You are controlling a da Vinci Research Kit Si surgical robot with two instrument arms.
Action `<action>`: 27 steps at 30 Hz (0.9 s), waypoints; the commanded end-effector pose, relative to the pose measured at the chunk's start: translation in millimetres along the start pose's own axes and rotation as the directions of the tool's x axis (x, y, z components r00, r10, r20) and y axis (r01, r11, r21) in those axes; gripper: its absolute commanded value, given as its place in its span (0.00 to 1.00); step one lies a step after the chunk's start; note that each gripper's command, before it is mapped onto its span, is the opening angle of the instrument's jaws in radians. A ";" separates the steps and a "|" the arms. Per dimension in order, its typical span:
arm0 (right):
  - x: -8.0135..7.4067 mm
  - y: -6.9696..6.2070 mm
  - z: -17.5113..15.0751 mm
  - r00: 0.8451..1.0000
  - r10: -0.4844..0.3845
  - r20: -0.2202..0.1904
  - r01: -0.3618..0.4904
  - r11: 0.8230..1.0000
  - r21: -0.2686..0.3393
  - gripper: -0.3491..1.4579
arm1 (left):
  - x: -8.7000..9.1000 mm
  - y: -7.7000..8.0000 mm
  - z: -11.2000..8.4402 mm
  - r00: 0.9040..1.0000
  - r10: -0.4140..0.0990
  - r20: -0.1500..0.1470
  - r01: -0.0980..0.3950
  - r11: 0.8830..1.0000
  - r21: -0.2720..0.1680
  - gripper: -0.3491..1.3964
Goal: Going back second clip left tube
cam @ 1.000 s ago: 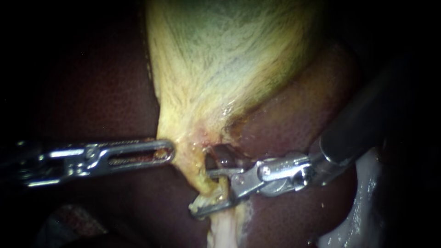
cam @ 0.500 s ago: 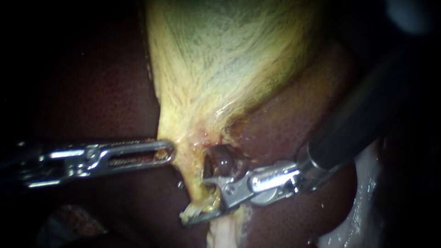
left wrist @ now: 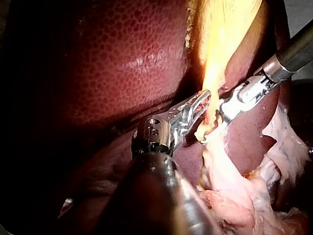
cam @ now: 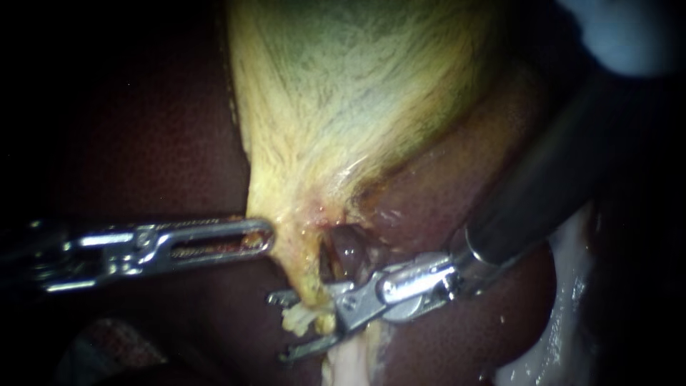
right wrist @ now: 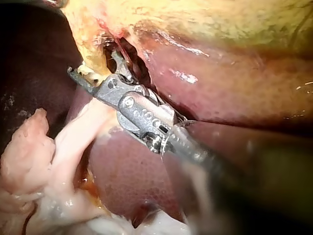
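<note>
The left instrument (cam: 266, 236) ends in long, slotted silver jaws behind a pinned hinge. The right instrument (cam: 280, 324) has slim silver jaws, a round pivot screw and a dark, perhaps black, tubular shaft (cam: 543, 204).

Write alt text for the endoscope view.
The right instrument, pincer open, straddles the tube below the yellow gallbladder. The left instrument lies with its tip at the gallbladder's edge; dark liver surrounds them.
</note>
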 end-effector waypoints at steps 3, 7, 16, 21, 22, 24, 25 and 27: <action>-0.1 0.5 -2.1 1.000 0.003 -0.003 -0.003 1.000 -0.019 0.52 | 0.0 0.0 -0.1 1.000 0.000 0.000 0.000 1.000 0.001 0.00; -0.3 0.3 -4.4 1.000 0.006 -0.002 -0.006 0.999 -0.039 0.52 | 0.0 0.0 -0.1 1.000 0.000 0.000 0.000 1.000 0.001 0.00; 1.2 -1.8 -10.1 1.000 -0.005 -0.009 0.005 1.000 -0.012 0.52 | 0.0 0.0 -0.1 1.000 0.001 -0.001 -0.001 1.000 0.001 0.00; 3.6 -1.8 -14.0 0.999 -0.037 -0.011 0.037 0.999 -0.016 0.52 | 0.0 0.0 -0.1 1.000 0.001 0.000 -0.001 1.000 0.001 0.00; 4.0 -1.8 -14.6 0.999 -0.038 -0.010 0.038 0.999 -0.023 0.52 | 0.0 0.0 -0.1 1.000 0.001 0.000 -0.001 1.000 0.001 0.00; 4.9 -1.6 -15.8 0.998 -0.056 -0.008 0.056 0.998 -0.032 0.52 | 0.0 0.0 -0.1 1.000 0.001 0.000 -0.001 1.000 0.001 0.00; 5.2 -1.5 -16.3 0.998 -0.063 -0.006 0.062 0.997 -0.037 0.52 | 0.0 0.0 -0.1 1.000 0.001 0.000 -0.001 1.000 0.001 0.00; 5.8 -1.5 -17.4 0.997 -0.077 -0.003 0.077 0.996 -0.044 0.52 | 0.0 0.1 0.0 1.000 0.001 0.000 -0.001 1.000 0.001 0.00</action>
